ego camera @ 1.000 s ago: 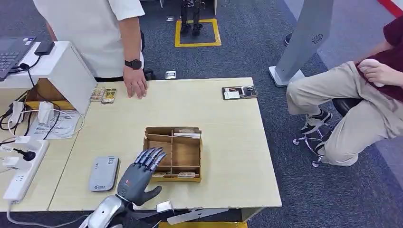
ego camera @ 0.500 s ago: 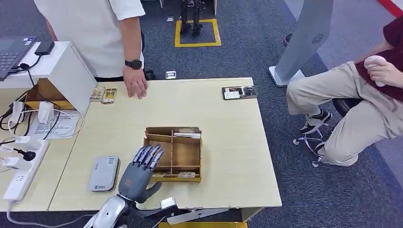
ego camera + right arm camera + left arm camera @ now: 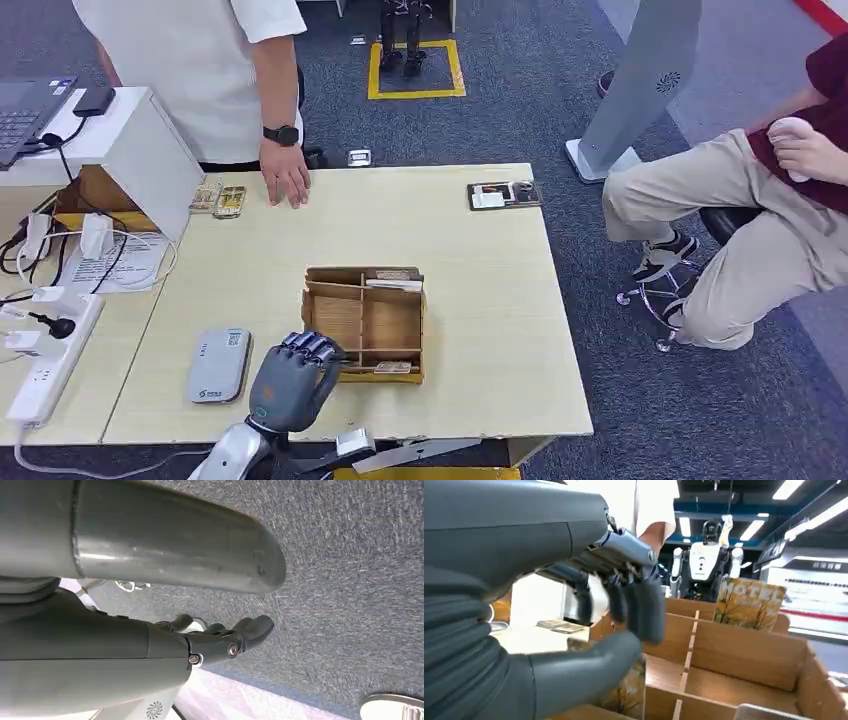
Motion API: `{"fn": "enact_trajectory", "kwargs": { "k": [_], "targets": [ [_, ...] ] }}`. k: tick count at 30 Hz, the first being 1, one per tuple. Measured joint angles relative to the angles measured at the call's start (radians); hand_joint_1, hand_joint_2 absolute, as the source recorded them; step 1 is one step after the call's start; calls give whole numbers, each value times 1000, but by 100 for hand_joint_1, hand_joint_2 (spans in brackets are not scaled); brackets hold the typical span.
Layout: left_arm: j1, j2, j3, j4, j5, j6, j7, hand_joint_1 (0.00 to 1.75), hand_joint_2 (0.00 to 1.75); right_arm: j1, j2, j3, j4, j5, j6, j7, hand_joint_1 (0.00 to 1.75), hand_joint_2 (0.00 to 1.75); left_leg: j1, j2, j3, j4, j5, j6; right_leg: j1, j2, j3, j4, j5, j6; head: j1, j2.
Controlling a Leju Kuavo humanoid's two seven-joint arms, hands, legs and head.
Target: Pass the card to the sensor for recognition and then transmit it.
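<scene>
Left robot hand (image 3: 290, 380) at near-left corner of the wooden box (image 3: 392, 325), fingers curled over a card (image 3: 626, 695) in the front slot; grip itself unclear. Grey sensor (image 3: 219, 365) just left on the desk (image 3: 480, 300). Person's hand (image 3: 285, 185) at far edge. Right robot hand (image 3: 220, 637) hangs over carpet, fingers nearly straight, holding nothing.

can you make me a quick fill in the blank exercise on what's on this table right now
1. The left hand curls its fingers at the near left corner of the wooden ___.
2. The grey card reader lies on the table to the ___ of the left hand.
3. A card printed HOTEL stands in the box's ___ compartment.
4. The standing person's hand rests on the ___.

Missing words: box; left; far; table
</scene>
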Motion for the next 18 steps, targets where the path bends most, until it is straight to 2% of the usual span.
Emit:
{"fn": "enact_trajectory", "kwargs": {
  "k": [5,10,18],
  "targets": [
    [11,-4,2,-5,38,11,-49,175,175,0,0,0,1,-3,0,0,0,0,0,0,0,0,0,0,0,0,0,0,0,0,0,0],
    [10,-1,2,-5,85,-65,-90,175,175,0,-1,0,2,-8,0,-2,0,0,0,0,0,0,0,0,0,0,0,0,0,0,0,0],
    [10,2,2,-5,96,-80,-98,175,175,0,-1,0,4,-8,0,-2,0,0,0,0,0,0,0,0,0,0,0,0,0,0,0,0]
  ]
}}
